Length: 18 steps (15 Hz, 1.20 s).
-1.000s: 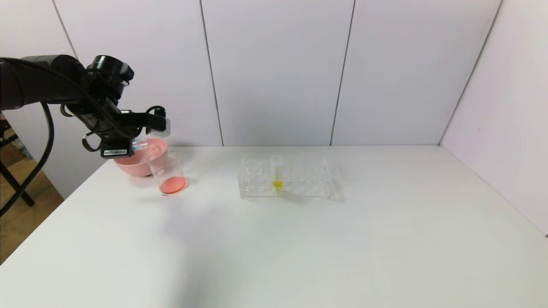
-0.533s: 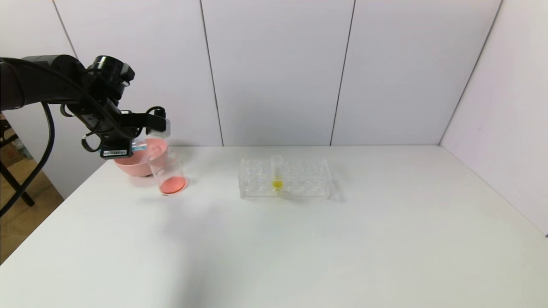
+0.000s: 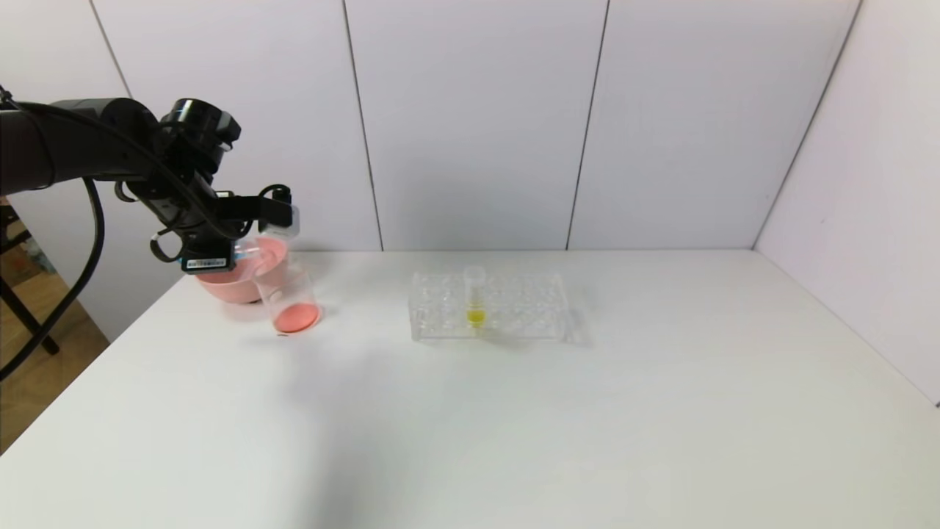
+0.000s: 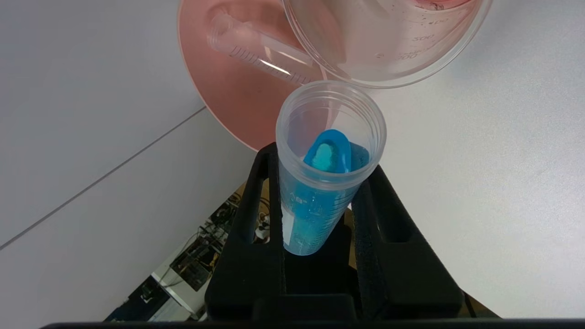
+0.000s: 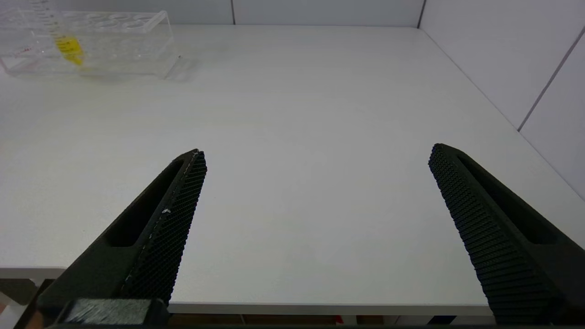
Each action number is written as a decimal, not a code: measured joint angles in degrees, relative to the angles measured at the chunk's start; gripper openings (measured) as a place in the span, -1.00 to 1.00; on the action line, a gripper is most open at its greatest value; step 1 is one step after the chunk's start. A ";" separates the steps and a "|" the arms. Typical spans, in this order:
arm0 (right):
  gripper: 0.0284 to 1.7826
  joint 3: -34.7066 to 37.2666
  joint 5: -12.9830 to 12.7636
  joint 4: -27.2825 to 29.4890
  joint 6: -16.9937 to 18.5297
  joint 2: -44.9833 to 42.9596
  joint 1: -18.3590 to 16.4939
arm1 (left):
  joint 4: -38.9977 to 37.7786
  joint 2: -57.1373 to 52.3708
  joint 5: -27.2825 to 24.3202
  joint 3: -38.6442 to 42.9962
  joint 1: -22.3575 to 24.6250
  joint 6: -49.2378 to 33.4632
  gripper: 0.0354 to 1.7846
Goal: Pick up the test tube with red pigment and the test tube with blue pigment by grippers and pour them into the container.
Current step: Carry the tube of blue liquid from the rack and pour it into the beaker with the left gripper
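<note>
My left gripper (image 3: pixel 275 217) is shut on the test tube with blue pigment (image 3: pixel 242 252) and holds it tilted near level, just above the container (image 3: pixel 288 294) at the back left. In the left wrist view the blue liquid lies along the tube (image 4: pixel 315 205) between the fingers (image 4: pixel 256 214), with its open mouth close to the container's rim (image 4: pixel 388 50). The container holds red liquid at its bottom. No tube with red liquid shows. A clear empty tube (image 4: pixel 260 55) lies in the pink bowl (image 4: pixel 228 91). My right gripper (image 5: pixel 317 155) is open and empty over the table's front edge.
The pink bowl (image 3: pixel 220 283) stands right behind the container. A clear tube rack (image 3: pixel 514 308) with one yellow-liquid tube (image 3: pixel 475 297) stands mid-table; it also shows in the right wrist view (image 5: pixel 114 41). White walls close the back and right.
My left gripper has shifted slightly to the right, toward the container, with the blue tube still in it. Nothing else moved.
</note>
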 joint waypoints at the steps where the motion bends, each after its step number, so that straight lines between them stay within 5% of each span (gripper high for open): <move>1: 0.99 0.00 0.00 0.00 0.00 0.00 0.00 | 0.00 0.10 0.02 -0.02 -0.05 -0.02 -0.53; 18: 0.99 0.00 0.00 0.00 0.00 0.00 0.00 | -0.02 0.51 2.08 -0.02 -0.52 0.09 -0.53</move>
